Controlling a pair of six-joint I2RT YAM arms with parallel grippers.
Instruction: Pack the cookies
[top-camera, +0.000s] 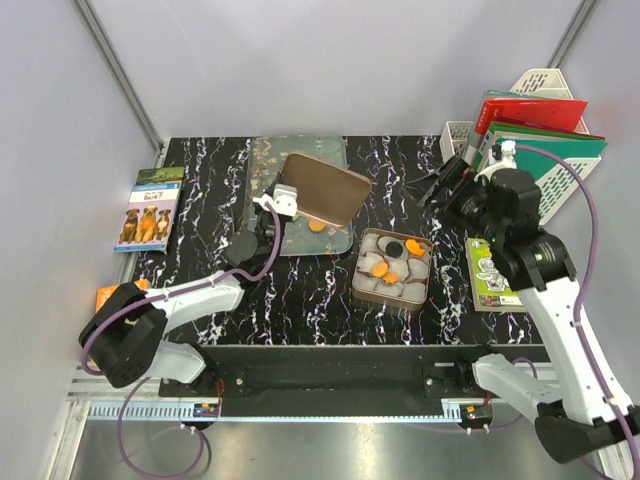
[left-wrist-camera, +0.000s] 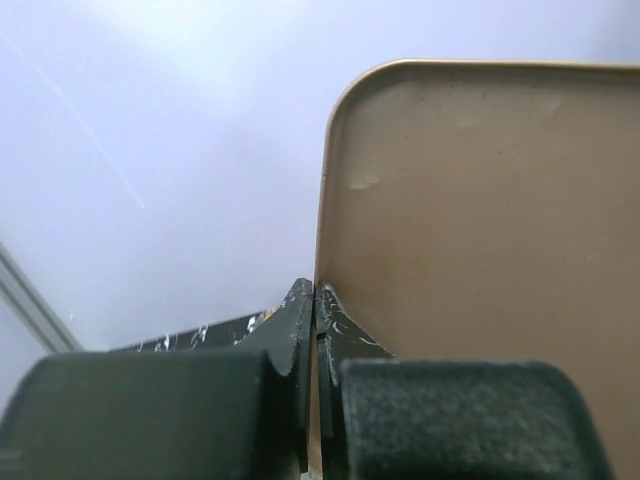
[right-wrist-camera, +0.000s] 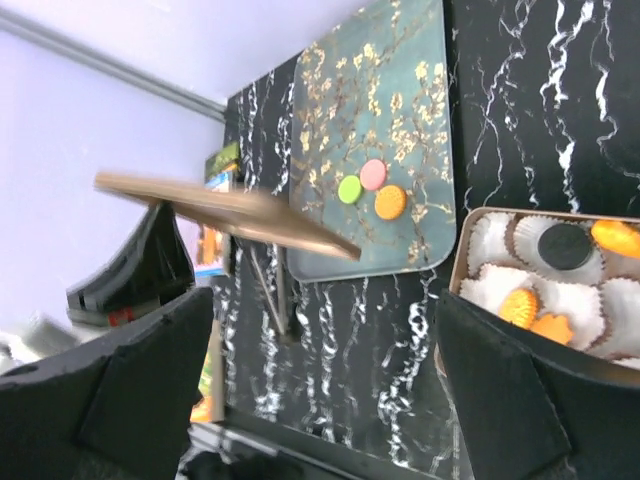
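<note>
Tin (top-camera: 357, 262) sits nearest the bases, centre-right, and holds several cookies (top-camera: 381, 268), orange plus one dark, in white wrappers (top-camera: 411, 290). Behind-left, the floral tray (top-camera: 300, 150) carries three more: green, pink, orange. Left gripper (left-wrist-camera: 315, 300) is pinched on the lid (left-wrist-camera: 480, 250) edge, lid tilted above the tray. Right gripper (top-camera: 437, 188) has fingers wide, holding nothing, raised far right.
</note>
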